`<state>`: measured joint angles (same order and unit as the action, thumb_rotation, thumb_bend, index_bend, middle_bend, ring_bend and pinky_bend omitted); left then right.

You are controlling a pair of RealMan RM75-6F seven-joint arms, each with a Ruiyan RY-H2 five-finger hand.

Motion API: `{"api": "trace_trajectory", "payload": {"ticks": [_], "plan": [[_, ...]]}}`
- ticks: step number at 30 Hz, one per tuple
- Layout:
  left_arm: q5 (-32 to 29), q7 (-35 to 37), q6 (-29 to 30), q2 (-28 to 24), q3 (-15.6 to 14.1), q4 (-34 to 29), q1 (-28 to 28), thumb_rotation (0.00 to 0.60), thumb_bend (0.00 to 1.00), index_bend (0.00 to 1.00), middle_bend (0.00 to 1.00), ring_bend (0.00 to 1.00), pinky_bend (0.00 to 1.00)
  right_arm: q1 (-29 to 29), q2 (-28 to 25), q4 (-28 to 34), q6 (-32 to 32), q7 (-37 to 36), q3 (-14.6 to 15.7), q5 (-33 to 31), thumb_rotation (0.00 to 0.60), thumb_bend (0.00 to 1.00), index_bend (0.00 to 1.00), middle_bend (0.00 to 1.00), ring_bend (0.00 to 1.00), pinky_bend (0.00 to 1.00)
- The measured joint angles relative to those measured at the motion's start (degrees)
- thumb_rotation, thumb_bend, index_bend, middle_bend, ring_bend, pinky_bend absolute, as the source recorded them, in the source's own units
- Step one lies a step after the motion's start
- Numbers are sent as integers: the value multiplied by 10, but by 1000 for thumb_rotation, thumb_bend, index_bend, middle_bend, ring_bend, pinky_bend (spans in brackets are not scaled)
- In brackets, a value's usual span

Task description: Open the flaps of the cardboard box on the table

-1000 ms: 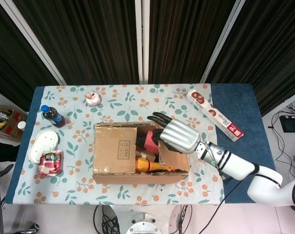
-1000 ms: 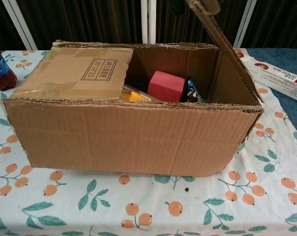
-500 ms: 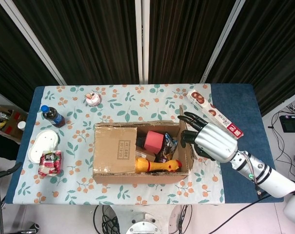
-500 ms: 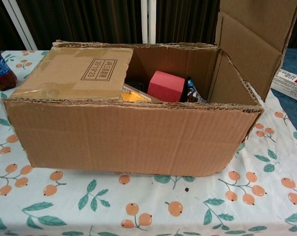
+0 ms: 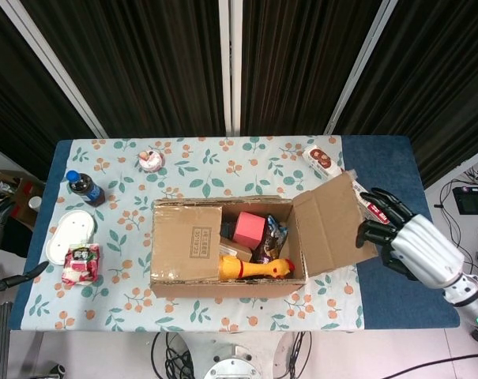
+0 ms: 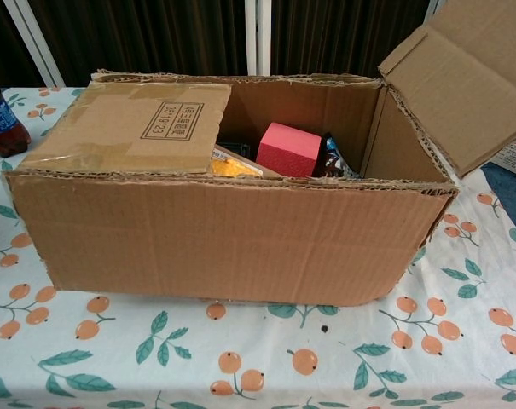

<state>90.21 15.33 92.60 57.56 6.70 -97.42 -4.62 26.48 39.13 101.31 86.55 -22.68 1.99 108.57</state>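
Floral table (image 5: 183,178), bottle (image 5: 85,188), long carton (image 5: 345,187)

Right flap (image 5: 327,223) now folded outward, right hand (image 5: 408,243) farther right.

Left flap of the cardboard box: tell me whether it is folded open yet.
No. The left flap lies flat over the cardboard box, while the right flap is swung outward.

A framed stamp is printed on the closed flap (image 6: 134,123) of the cardboard box (image 6: 232,234); its characters cannot be read reliably.
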Motion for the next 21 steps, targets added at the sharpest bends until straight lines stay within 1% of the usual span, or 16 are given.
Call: {"api": "trace_trajectory", "payload": {"ticks": [3, 5, 7, 9, 10, 11, 12, 13, 15, 18, 20, 21], "plan": [[4, -5, 4, 2, -3, -5, 2, 600, 89, 6, 37, 56, 167, -18, -2, -18, 8, -11, 6, -3, 600, 1000, 468, 450, 9, 0], [7, -9, 8, 4, -6, -6, 4, 600, 89, 6, 37, 56, 167, -19, -2, -18, 5, -8, 4, -10, 600, 998, 401, 395, 2, 0], [9, -10, 12, 5, -8, -6, 6, 600, 89, 6, 37, 57, 167, -17, 1, -13, -2, 2, -3, -15, 600, 976, 308, 315, 0, 0], [10, -10, 16, 8, -11, -4, 10, 600, 89, 6, 37, 57, 167, -10, 6, -3, -14, 18, -13, -22, 600, 943, 169, 223, 0, 0], [10, -9, 18, 9, -12, -3, 12, 600, 89, 6, 37, 56, 167, -6, 8, 3, -22, 26, -18, -27, 600, 920, 115, 193, 0, 0], [10, -8, 19, 10, -13, -1, 13, 600, 89, 6, 37, 57, 167, 0, 11, 10, -31, 33, -24, -32, 600, 856, 61, 165, 0, 0], [10, -6, 20, 11, -14, 1, 14, 600, 89, 6, 37, 57, 167, 9, 14, 21, -46, 43, -32, -40, 600, 764, 26, 144, 0, 0], [10, -4, 21, 13, -15, 5, 15, 600, 89, 6, 37, 57, 167, 16, 17, 29, -58, 50, -38, -47, 600, 686, 11, 130, 0, 0], [8, 2, 23, 16, -16, 11, 17, 600, 89, 6, 37, 57, 167, 39, 25, 47, -93, 66, -55, -66, 600, 464, 0, 82, 0, 0], [3, 12, 26, 22, -17, 22, 21, 600, 89, 6, 37, 56, 167, 77, 41, 70, -153, 102, -80, -99, 600, 172, 0, 9, 0, 0], [-2, 21, 27, 26, -18, 33, 24, 600, 89, 6, 37, 57, 167, 101, 55, 80, -190, 135, -95, -120, 600, 37, 0, 0, 0, 0], [-5, 25, 27, 28, -18, 38, 25, 600, 89, 6, 37, 57, 167, 118, 67, 85, -210, 160, -105, -133, 600, 8, 0, 0, 0, 0]]}}
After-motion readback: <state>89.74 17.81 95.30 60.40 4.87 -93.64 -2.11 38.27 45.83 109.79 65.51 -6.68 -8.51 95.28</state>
